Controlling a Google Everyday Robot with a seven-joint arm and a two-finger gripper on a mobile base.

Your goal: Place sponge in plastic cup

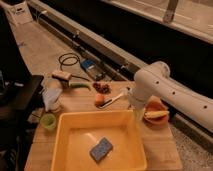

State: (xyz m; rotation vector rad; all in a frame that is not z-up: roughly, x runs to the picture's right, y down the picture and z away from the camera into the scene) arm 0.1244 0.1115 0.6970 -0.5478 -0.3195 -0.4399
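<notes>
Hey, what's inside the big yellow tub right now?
The blue sponge lies flat on the floor of the yellow tub, alone. The gripper hangs at the tub's back right corner, covering a little of that corner.

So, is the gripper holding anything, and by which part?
Nothing. The gripper hangs open by the tub, at its far right corner; the sponge lies inside, untouched.

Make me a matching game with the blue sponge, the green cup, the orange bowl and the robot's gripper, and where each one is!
Things
1. small flat blue sponge
2. small light-green plastic cup
3. round orange bowl
4. robot's gripper

Places
A. right of the big yellow plastic tub
B. by the tub's far right corner
C. inside the tub
D. left of the tub, on the wooden table

Pairs: 1-C, 2-D, 3-A, 4-B
</notes>
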